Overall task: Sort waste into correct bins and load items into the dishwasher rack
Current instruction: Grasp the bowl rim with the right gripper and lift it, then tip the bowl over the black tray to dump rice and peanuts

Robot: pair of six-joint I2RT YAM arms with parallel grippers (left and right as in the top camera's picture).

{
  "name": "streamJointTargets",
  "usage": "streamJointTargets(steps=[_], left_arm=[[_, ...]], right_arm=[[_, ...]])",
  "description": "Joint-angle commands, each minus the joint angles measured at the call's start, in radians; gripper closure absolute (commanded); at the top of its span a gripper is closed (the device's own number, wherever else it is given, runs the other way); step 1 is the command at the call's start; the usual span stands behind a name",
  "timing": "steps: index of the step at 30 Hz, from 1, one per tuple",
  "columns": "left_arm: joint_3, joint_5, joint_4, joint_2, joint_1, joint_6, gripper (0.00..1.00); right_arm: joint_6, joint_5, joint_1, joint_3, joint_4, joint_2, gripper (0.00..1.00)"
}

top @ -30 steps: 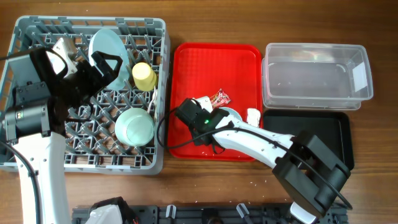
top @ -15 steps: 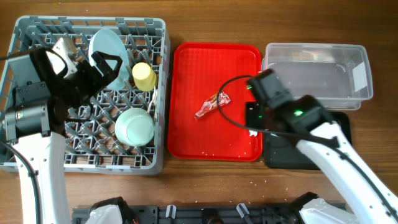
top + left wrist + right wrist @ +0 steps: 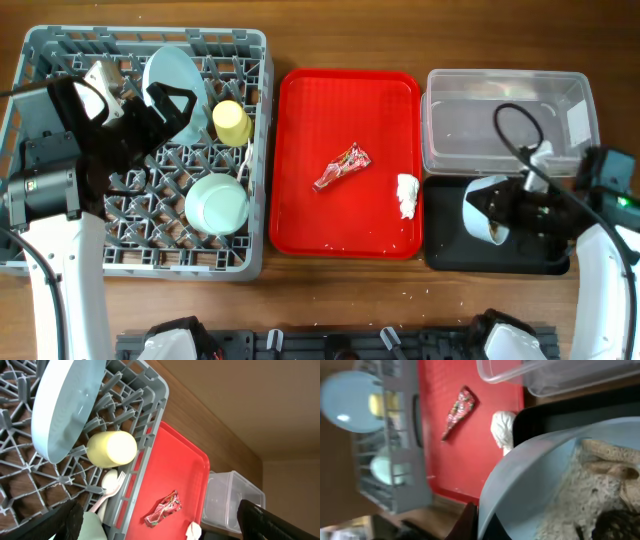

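The grey dishwasher rack point(image 3: 30, 255) holds a pale blue plate point(image 3: 168, 78), a yellow cup point(image 3: 231, 122), a mint bowl point(image 3: 215, 203) and a cream fork and spoon point(image 3: 113, 484). My left gripper point(image 3: 150, 118) hangs open above the rack, holding nothing. My right gripper point(image 3: 500, 212) is shut on the rim of a second pale blue bowl point(image 3: 483, 205), tilted over the black tray point(image 3: 450, 255). Brown-beige food scraps point(image 3: 602, 477) lie inside this bowl point(image 3: 545, 475). The red-and-white wrapper point(image 3: 341, 166) and the white tissue point(image 3: 407, 194) lie on the red serving tray point(image 3: 300, 100).
The clear plastic tub point(image 3: 510, 120) stands behind the black tray, at the right of the red serving tray. A black cable loops over the tub. Bare wooden table shows along the front edge.
My right arm has carried the bowl from the red tray rightwards to above the black tray, leaving the tissue and wrapper behind. The left arm has not moved.
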Motion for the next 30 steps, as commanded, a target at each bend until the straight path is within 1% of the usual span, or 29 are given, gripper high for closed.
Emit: streamJointTargets(steps=[1,3,7,9,11,13,16,18,21,25,26,27,28,29,30], left_arm=[[0.003,0.011,0.003,-0.002,0.005,-0.009,0.00],[0.003,0.011,0.003,-0.002,0.005,-0.009,0.00],[0.003,0.012,0.003,-0.002,0.005,-0.009,0.00],[0.003,0.011,0.003,-0.002,0.005,-0.009,0.00],[0.003,0.011,0.003,-0.002,0.005,-0.009,0.00],[0.003,0.011,0.003,-0.002,0.005,-0.009,0.00],[0.003,0.011,0.003,-0.002,0.005,-0.009,0.00],[0.003,0.011,0.003,-0.002,0.005,-0.009,0.00],[0.003,0.011,0.002,-0.002,0.005,-0.009,0.00],[0.003,0.011,0.003,-0.002,0.005,-0.009,0.00],[0.003,0.011,0.003,-0.002,0.005,-0.009,0.00],[0.003,0.011,0.003,-0.002,0.005,-0.009,0.00],[0.003,0.011,0.003,-0.002,0.005,-0.009,0.00],[0.003,0.011,0.003,-0.002,0.005,-0.009,0.00],[0.003,0.011,0.003,-0.002,0.005,-0.009,0.00]], right_arm=[[-0.086,-0.279,-0.122,-0.091,0.064,-0.002,0.96],[-0.086,-0.381,-0.162,-0.148,0.136,-0.002,0.96],[-0.073,-0.517,-0.163,-0.152,0.145,-0.002,0.96],[-0.006,-0.519,-0.163,-0.152,0.151,-0.002,0.96],[0.004,-0.519,-0.164,-0.152,0.153,-0.002,0.96],[0.022,-0.513,-0.164,-0.152,0.190,-0.002,0.96],[0.135,-0.508,-0.164,-0.152,0.313,-0.002,0.96],[0.244,-0.509,-0.164,-0.152,0.351,-0.002,0.96],[0.258,-0.508,-0.164,-0.152,0.384,-0.002,0.96],[0.346,-0.509,-0.164,-0.152,0.425,-0.002,0.96],[0.391,-0.541,-0.164,-0.152,0.425,-0.002,0.96],[0.401,-0.610,-0.164,-0.152,0.461,-0.002,0.96],[0.425,-0.639,-0.164,-0.152,0.492,-0.002,0.95],[0.495,-0.684,-0.164,-0.152,0.546,-0.002,0.96],[0.531,-0.724,-0.164,-0.152,0.603,-0.002,0.96]])
